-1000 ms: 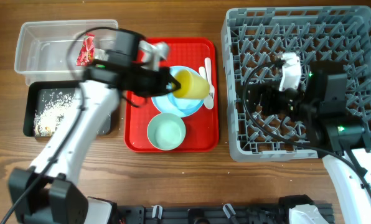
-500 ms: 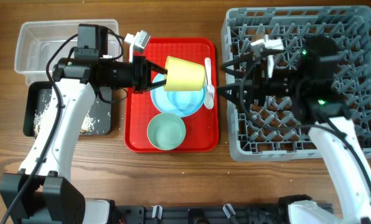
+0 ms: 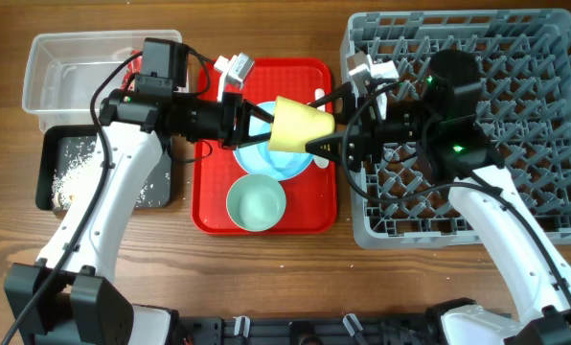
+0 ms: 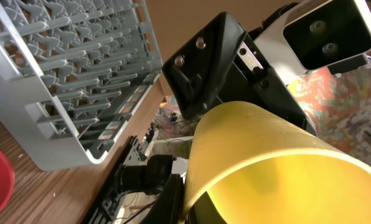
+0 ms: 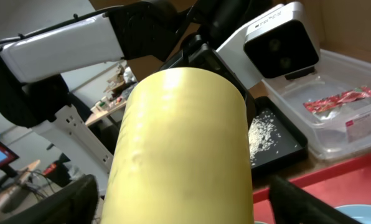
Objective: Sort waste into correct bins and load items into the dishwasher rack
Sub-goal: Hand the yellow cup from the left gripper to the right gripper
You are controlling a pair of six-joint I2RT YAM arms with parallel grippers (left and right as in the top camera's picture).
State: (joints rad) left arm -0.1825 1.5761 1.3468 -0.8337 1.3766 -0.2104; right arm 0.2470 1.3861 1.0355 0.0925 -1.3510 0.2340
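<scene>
My left gripper is shut on the rim of the small yellow cup and holds it on its side above the red tray; one finger sits inside the rim in the left wrist view. My right gripper is open, with its fingers on either side of the cup's base and clear gaps showing. The pale blue plate lies under the cup, partly hidden. The mint green bowl sits in front of it. The white plastic cutlery lies at the tray's right side. The grey dishwasher rack stands at the right.
The flat red serving tray is in the middle. The clear tub at the far left holds the red wrapper. The black tray in front of it holds white rice scraps. Both arms meet over the red tray.
My left gripper has carried the cup a little to the right. My right arm has swung left from above the rack, and its open fingers now straddle the cup.
</scene>
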